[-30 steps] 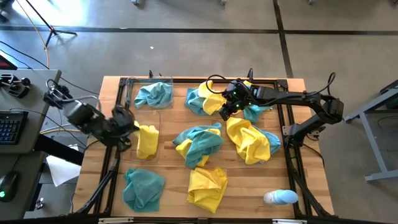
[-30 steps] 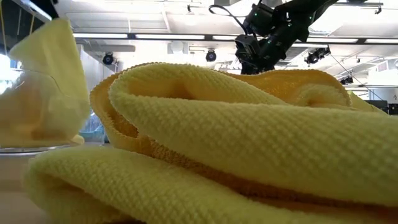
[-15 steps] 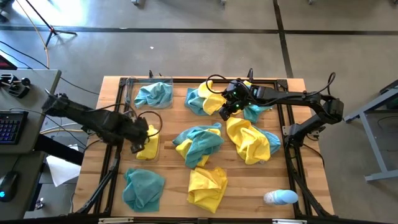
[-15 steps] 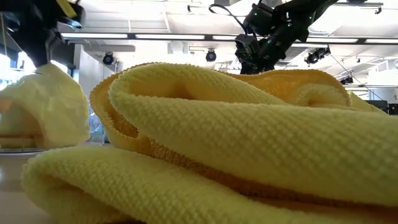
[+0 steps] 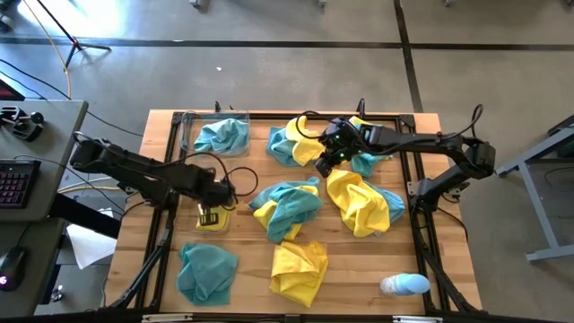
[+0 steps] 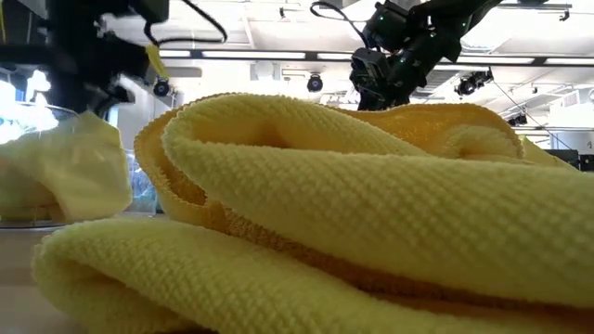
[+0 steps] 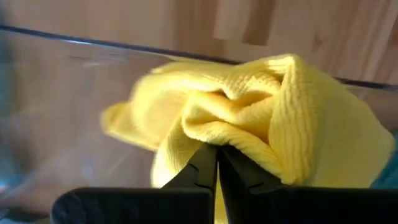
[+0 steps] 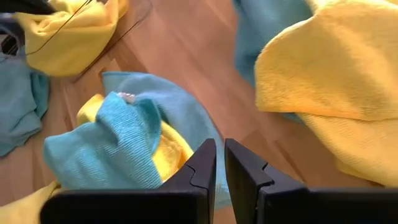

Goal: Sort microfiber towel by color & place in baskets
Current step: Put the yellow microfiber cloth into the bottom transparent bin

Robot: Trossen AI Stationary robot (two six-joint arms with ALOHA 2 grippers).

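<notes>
My left gripper (image 5: 218,196) is shut on a yellow towel (image 5: 212,219) that lies crumpled in the nearer clear basket (image 5: 225,230) at the table's left. It shows in the left wrist view (image 7: 216,154) with the towel (image 7: 261,118) in front of the basket's rim (image 7: 93,45). The farther clear basket (image 5: 190,135) holds a teal towel (image 5: 222,136). My right gripper (image 5: 328,160) is slightly open and empty. It hovers above the yellow and teal towels (image 5: 296,142) at the far middle of the table. It also shows in the right wrist view (image 8: 219,152). My left gripper pinches a raised fold of the yellow towel (image 7: 211,138) between its two fingertips, coming from nearly straight above. How many layers it has cannot be told. The towel sits bunched inside the basket, slack.
Loose towels lie over the table: a teal and yellow heap (image 5: 285,208) in the middle, a yellow one over teal (image 5: 363,202) to the right, a teal one (image 5: 206,274) and a yellow one (image 5: 299,269) near the front. A pale-blue-and-white object (image 5: 404,285) lies front right.
My left gripper has reached toward the table's right and gone down over the nearer basket with the yellow towel. The towel hung long below the fingers before and now lies bunched in the basket. My right gripper has kept still.
</notes>
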